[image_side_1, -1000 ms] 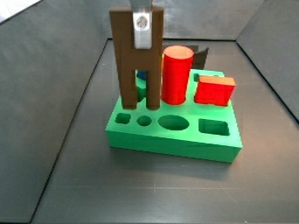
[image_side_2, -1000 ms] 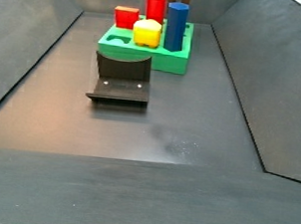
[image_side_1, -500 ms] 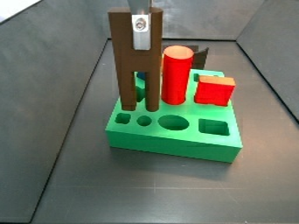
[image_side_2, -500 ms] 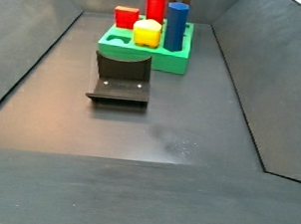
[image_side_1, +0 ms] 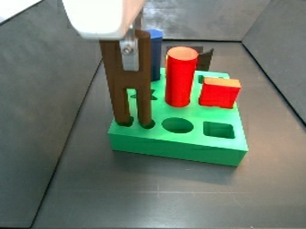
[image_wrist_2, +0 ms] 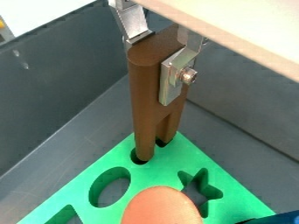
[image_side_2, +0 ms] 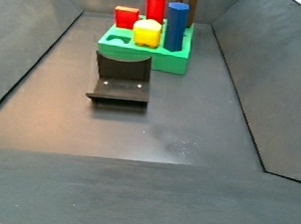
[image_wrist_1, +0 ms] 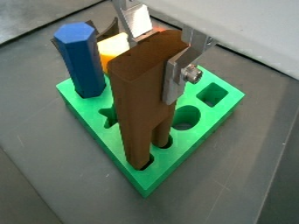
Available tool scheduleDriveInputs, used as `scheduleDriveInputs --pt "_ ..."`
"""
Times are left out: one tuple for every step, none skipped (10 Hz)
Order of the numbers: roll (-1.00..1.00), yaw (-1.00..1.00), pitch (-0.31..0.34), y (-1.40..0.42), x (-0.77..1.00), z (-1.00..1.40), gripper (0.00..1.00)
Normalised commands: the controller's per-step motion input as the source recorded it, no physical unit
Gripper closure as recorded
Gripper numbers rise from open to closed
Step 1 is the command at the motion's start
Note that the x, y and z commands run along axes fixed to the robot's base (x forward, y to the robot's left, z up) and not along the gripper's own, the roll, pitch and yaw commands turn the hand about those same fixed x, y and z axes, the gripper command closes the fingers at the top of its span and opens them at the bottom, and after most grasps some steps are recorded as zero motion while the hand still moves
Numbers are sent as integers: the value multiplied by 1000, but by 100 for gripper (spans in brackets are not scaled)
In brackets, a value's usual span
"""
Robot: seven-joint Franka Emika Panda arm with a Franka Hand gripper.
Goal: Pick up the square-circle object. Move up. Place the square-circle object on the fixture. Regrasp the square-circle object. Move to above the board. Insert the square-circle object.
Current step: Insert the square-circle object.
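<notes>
- Gripper sits above the near-left part of the board, with its flat silver fingers clamped narrowly on the upper part of the square-circle object.
- Square-circle object stands upright as a tall dark brown piece; in both wrist views its lower end is down in a hole at the board's edge, and in a side view it shows as two brown legs reaching the board's top near the left corner.
- Board is a bright green block on the dark floor; its top shows a round hole and a square hole along the near side, right of the brown piece.
- Red cylinder stands upright in the board just right of the held piece, and a red cube sits further right, apart from the cylinder.
- Blue hexagonal peg stands in the board beside the brown piece in a wrist view, with a yellow-orange piece behind the brown piece.
- Star-shaped hole and an oval hole are open in the green top in a wrist view.
- Fixture stands on the floor just nearer than the board in a side view, with nothing on it; the gripper cannot be made out in that picture.
</notes>
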Motion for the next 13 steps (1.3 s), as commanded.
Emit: scheduleDriveInputs --pt "20 37 -84 0 143 -163 100" --pt "0 29 -60 0 137 -114 100" --pt "0 20 -71 0 109 -77 100" --pt "0 26 -89 0 74 -86 100" --pt "0 0 -109 -69 80 -91 100" --pt "-21 0 -176 -103 54 -126 100" --pt "-7 -63 -179 -129 0 -149 100" --pt "0 -66 -164 -117 0 -186 100" --pt "16 0 -130 0 -126 -260 100" --pt "67 -6 -121 0 -117 -351 100" --pt "77 -123 -133 -23 -66 -446 100" --pt "109 -83 -154 -51 -37 -506 100" --pt "146 -31 -140 -60 -17 -514 100"
